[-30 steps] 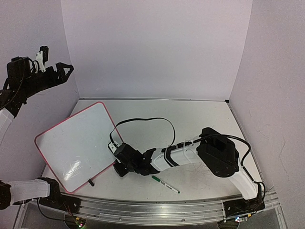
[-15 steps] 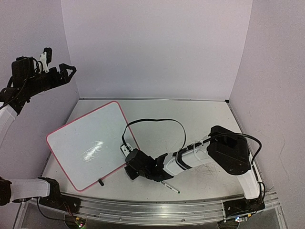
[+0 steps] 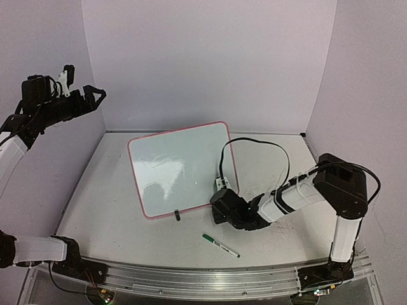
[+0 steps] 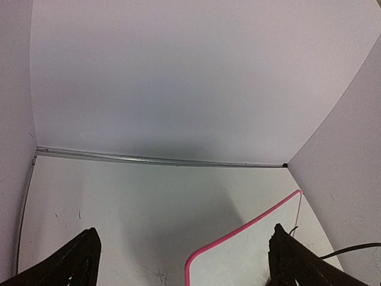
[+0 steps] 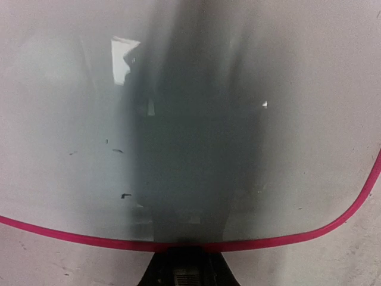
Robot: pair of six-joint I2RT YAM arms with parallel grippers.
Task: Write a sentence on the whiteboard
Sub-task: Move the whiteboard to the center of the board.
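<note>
— Lilac walls close 3 sides of the white tabletop [image 3: 95, 203]. Where does the whiteboard [image 3: 181, 165] sit?
— Mid-table, a little left of centre, with its pink rim skew to the walls. Its far edge lies near the back wall, and 1 black clip foot [image 3: 177, 216] shows on the near edge.
— Who has it?
— The right gripper [image 3: 218, 198], jaws narrow, is pinched on the near edge close to the right corner. In the right wrist view the rim runs crosswise at the fingertips.
— And the other?
— The left gripper [image 4: 183, 233] hangs high at the far left, jaws spread wide, holding nothing.
— Room to move?
— Bare table lies left of the board and at the far right. A green marker [image 3: 220, 246] lies nearer than the right arm, apart from the board. A black cable [image 3: 254, 141] loops beside the board's right edge.
</note>
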